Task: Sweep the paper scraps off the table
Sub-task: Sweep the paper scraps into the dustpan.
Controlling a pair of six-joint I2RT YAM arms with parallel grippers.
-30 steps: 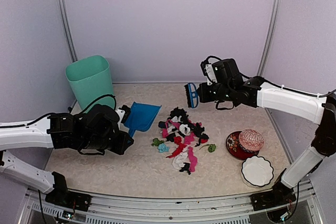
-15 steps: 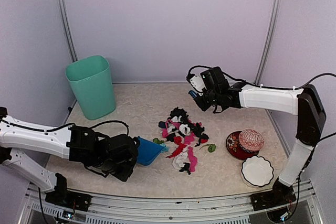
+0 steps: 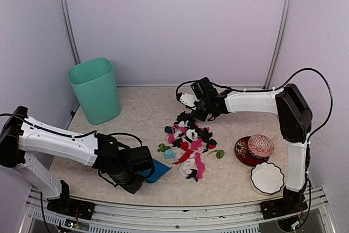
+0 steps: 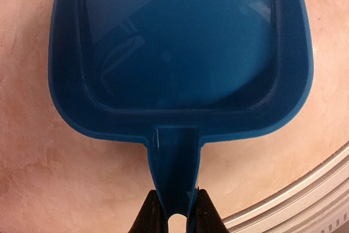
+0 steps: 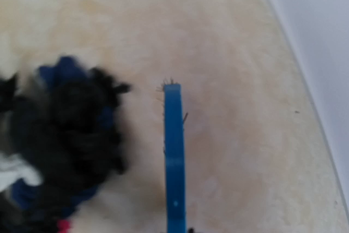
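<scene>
The paper scraps [image 3: 190, 144] are gathered in one loose pile of black, pink, red, white and green bits at the middle of the table [image 3: 147, 107]. To the near left of this pile, just beside its nearest bits, a blue dustpan [image 4: 180, 42] is laid flat on the tabletop. Its handle is pinched between the closed fingers of the left gripper [image 4: 174, 214]. At the far edge of the pile the right gripper [image 3: 197, 110] is held low. A blue brush [image 5: 174, 156] is gripped in it and seen edge-on, just beside the dark scraps; whether they are touched by the bristles cannot be told. Well to the far left of the pile a mint bin [image 3: 95, 90] is stood upright. To the pile's right a red-patterned bowl [image 3: 244, 155] is set with a ball [image 3: 260, 145] in it, and a white bowl [image 3: 267, 178] just nearer.
</scene>
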